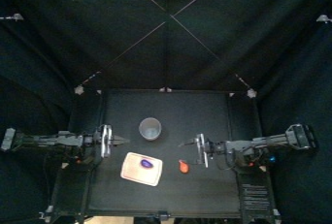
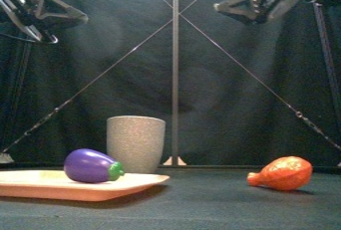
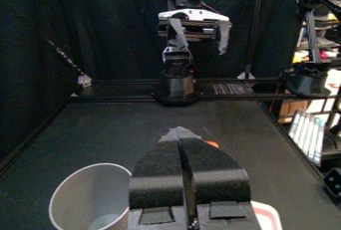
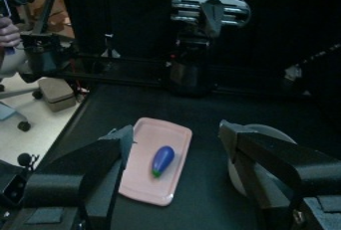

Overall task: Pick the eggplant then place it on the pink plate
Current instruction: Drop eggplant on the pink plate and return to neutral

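Note:
The purple eggplant point(image 2: 91, 165) lies on the flat pink plate point(image 2: 54, 186) at the table's front left, its green stem end pointing right. From above, the eggplant point(image 1: 149, 164) sits on the plate's point(image 1: 132, 170) right half. My left gripper point(image 1: 104, 143) hovers raised just left of the plate, and the left wrist view shows this gripper point(image 3: 186, 146) shut with nothing in it. My right gripper point(image 1: 204, 148) hangs raised to the right of the plate. It stands wide open point(image 4: 177, 137), with the eggplant point(image 4: 162, 159) and plate point(image 4: 144, 179) below, between its jaws.
A tall grey speckled cup point(image 2: 136, 142) stands just behind the plate, at mid-table in the top view point(image 1: 150, 126). An orange-red toy point(image 2: 282, 173) lies to the right of the plate point(image 1: 184, 165), near the right gripper.

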`<state>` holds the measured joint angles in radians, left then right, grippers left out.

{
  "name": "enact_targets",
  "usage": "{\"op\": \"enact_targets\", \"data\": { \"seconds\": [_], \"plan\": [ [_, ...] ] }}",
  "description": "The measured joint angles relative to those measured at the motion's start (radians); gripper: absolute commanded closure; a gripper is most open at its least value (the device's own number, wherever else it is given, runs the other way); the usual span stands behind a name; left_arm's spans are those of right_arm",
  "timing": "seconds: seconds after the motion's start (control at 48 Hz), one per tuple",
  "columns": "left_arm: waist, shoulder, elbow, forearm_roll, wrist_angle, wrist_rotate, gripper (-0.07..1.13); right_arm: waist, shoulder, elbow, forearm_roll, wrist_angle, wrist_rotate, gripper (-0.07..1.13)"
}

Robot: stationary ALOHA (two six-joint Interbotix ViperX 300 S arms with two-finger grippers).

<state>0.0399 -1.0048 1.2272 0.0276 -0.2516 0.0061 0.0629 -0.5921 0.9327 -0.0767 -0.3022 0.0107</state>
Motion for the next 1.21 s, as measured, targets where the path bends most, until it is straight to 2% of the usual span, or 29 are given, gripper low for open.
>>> {"op": "enact_targets", "data": {
  "seconds": [0.312,0.479,1.208],
  "plan": [
    [0.002,0.000,0.003,0.002,0.002,0.000,1.09,-0.077,-0.336,0.193,0.038,0.002,0.002,0.05],
    [0.003,0.000,0.003,0.000,0.000,0.000,1.09,-0.089,-0.457,0.229,0.040,0.035,0.003,0.05],
    [0.006,0.000,0.002,0.002,0.002,0.000,1.09,-0.100,-0.449,0.229,0.041,0.080,0.003,0.05]
  ]
}}
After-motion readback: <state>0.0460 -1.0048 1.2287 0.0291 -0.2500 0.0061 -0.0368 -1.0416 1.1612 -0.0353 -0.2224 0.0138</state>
